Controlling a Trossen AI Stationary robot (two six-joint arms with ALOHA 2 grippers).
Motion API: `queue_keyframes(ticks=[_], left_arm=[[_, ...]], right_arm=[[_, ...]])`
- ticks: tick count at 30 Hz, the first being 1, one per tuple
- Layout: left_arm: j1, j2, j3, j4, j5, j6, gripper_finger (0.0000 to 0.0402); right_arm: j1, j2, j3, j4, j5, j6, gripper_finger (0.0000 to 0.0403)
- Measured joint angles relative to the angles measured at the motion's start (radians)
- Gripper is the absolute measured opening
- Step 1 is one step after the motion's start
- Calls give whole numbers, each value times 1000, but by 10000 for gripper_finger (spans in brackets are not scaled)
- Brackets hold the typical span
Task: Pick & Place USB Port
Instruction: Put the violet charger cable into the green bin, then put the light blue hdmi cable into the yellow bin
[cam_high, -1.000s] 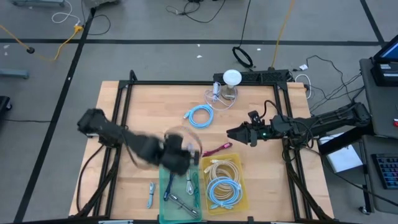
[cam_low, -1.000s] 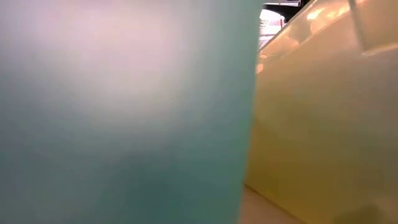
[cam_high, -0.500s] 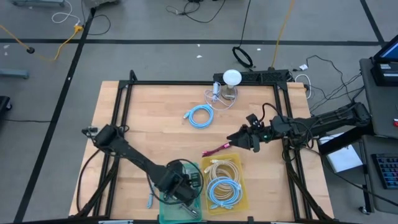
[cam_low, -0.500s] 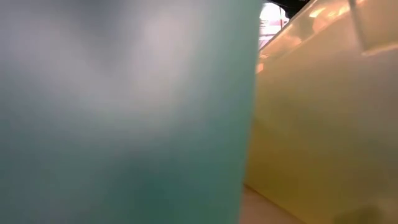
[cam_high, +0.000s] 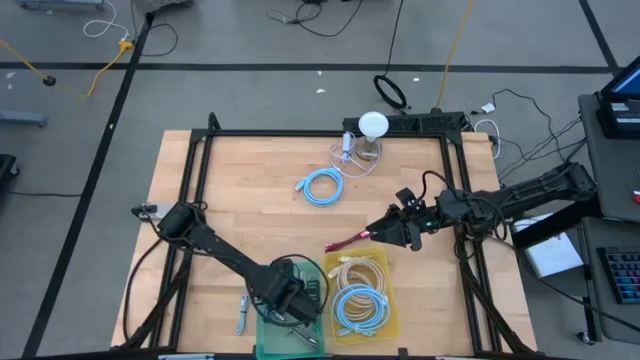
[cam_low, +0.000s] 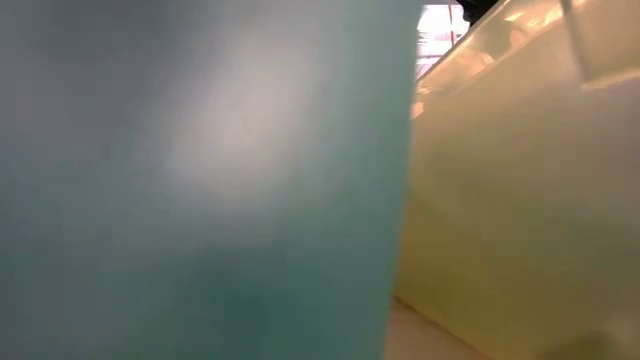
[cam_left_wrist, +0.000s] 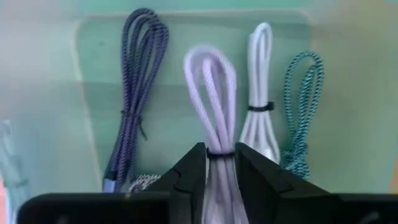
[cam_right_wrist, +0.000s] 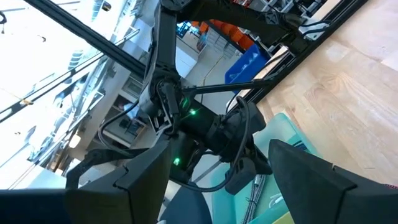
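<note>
Wooden bench (cam_high: 250, 210) seen from above: left tool (cam_left_wrist: 221, 163) over the green tray (cam_high: 262, 335), fingers slightly parted around a lavender cable bundle (cam_left_wrist: 214, 124); right tool (cam_high: 388, 229), fingers apart and empty, beside a magenta cable (cam_high: 348, 241)

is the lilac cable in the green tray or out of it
Still out of it. The left wrist view shows the lilac cable bundled above the green tray, still between the left fingers.

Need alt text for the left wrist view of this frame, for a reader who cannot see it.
The left gripper has a pale lilac cable bundle between its dark fingers, over the green tray. Beside it in the tray lie a dark blue braided cable, a white cable and a teal braided cable.
</note>
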Motion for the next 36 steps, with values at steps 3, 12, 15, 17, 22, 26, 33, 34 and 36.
queue_keyframes(ticks=[3, 12, 15, 17, 22, 26, 33, 34, 36], left_arm=[[8, 0, 0, 12, 4, 33, 101], [9, -6, 0, 11, 36, 102, 118], [1, -45, 0, 12, 22, 123, 119], [-2, -87, 0, 8, -13, 141, 119], [21, -232, 0, -50, -179, 230, 120], [118, -341, 0, -170, -325, 394, 120], [531, -361, 0, -149, -210, 1095, 120], [590, -344, 0, -126, -175, 1189, 120], [692, -309, 0, -88, -117, 1353, 120]], right_arm=[[0, 0, 0, -1, 0, 0, 265], [0, 0, 0, -3, -1, 3, 265], [0, 0, 0, -6, -17, 10, 265], [0, 0, 0, -6, -24, 19, 265], [0, 0, 0, -7, -27, 26, 265], [-6, 0, 0, -7, -22, 26, 265], [-36, 0, 0, -7, 47, 40, 265], [-41, 0, 0, -6, 62, 48, 265], [-48, 0, 0, -7, 95, 58, 265]])
